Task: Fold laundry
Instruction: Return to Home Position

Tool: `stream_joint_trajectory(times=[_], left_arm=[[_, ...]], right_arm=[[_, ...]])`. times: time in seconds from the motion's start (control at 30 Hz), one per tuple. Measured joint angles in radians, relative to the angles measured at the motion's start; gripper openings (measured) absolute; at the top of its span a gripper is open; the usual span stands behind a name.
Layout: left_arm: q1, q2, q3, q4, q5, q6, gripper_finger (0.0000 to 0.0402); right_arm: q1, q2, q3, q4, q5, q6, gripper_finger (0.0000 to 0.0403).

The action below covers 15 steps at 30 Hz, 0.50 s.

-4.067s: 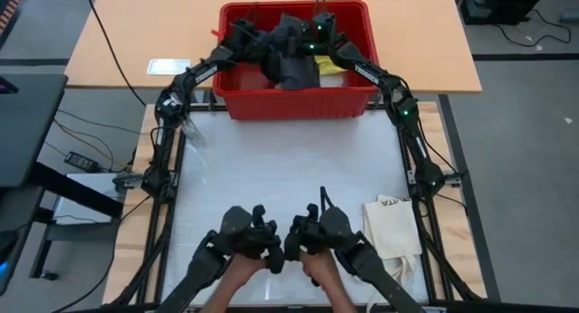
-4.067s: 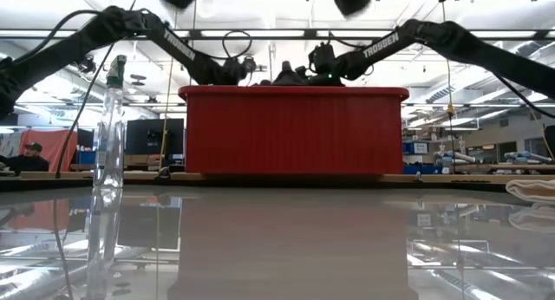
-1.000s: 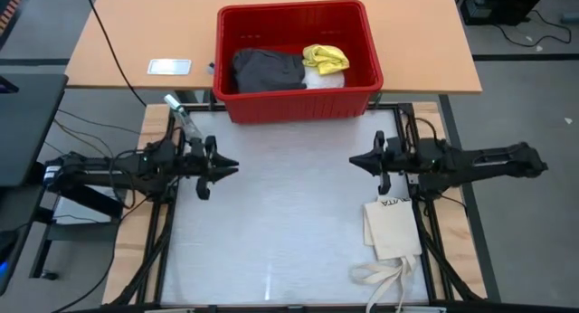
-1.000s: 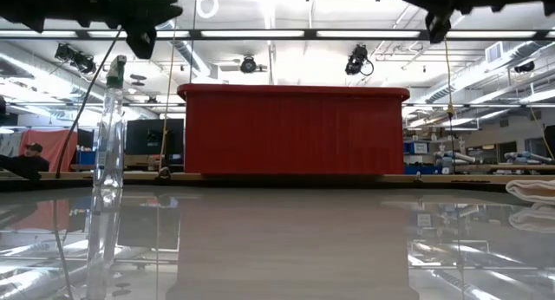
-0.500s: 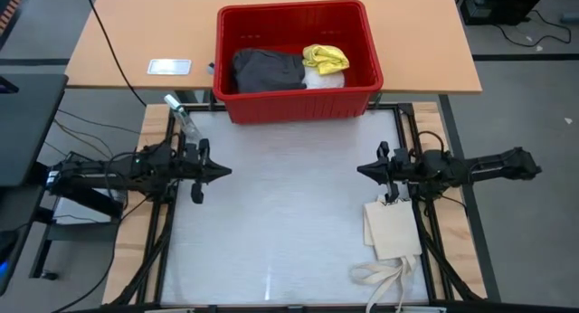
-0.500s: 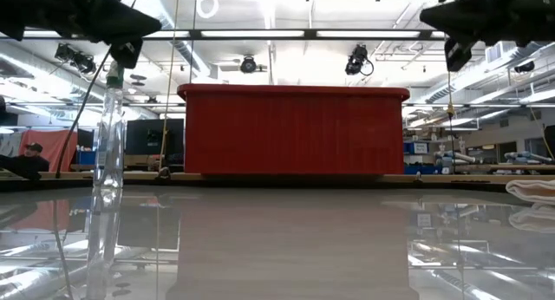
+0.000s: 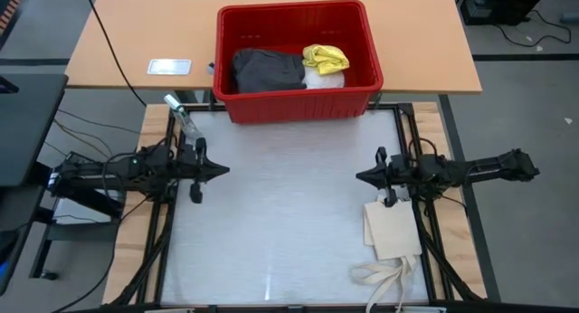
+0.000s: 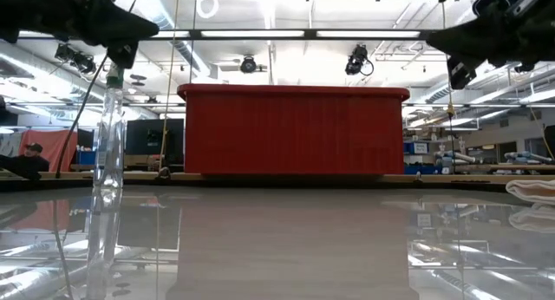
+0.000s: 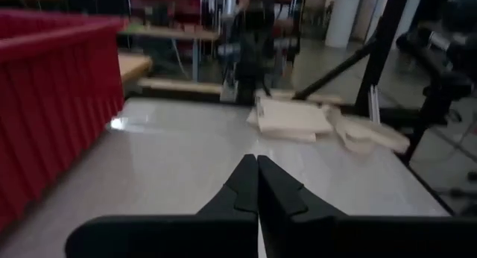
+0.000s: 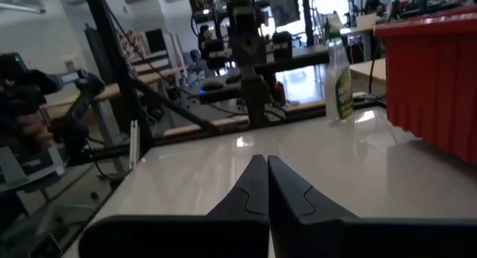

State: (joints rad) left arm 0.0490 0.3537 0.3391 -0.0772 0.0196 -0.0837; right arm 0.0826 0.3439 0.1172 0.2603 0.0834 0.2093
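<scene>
The laundry lies in a red bin point(image 7: 297, 103) at the table's far edge: a dark grey garment point(image 7: 269, 70), a yellow piece point(image 7: 326, 57) and a white piece point(image 7: 326, 80) under the yellow one. My left gripper point(image 7: 224, 169) hangs shut over the table's left side, pointing level toward the right. My right gripper point(image 7: 359, 176) hangs shut over the right side, pointing level toward the left. Both are well clear of the bin and hold nothing. In the wrist views each pair of fingertips, left point(image 9: 258, 159) and right point(image 10: 267, 159), is closed together.
A flat cream tote bag point(image 7: 393, 228) with long straps point(image 7: 380, 279) lies at the table's right near corner, just beside my right gripper. A clear bottle point(image 7: 181, 116) lies at the left far corner. The white table surface point(image 7: 289, 213) stretches between the arms.
Both arms have drawn back outward, the left gripper toward the table's left edge and the right gripper toward the right edge, widening the gap between them. In the low view both now appear higher. The laundry in the bin has moved.
</scene>
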Motion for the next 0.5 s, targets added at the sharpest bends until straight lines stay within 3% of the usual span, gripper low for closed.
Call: stream_joint_trajectory(times=[0.17,0.23,0.37,0.5], left_arm=[[0.0,0.028,-0.171,0.343,0.0,-0.034,0.0],[-0.002,0.023,-0.216,0.391,0.0,-0.047,0.0],[-0.015,-0.016,-0.217,0.337,0.038,-0.06,0.0],[-0.031,-0.096,-0.193,0.129,0.064,-0.06,0.0]], right_arm=[[0.002,0.0,-0.021,0.024,-0.009,-0.001,0.0],[0.003,0.0,-0.03,0.057,-0.02,-0.002,0.0],[0.004,-0.003,-0.036,0.06,-0.045,0.011,0.0],[0.004,-0.003,-0.036,0.04,-0.092,0.034,0.0]])
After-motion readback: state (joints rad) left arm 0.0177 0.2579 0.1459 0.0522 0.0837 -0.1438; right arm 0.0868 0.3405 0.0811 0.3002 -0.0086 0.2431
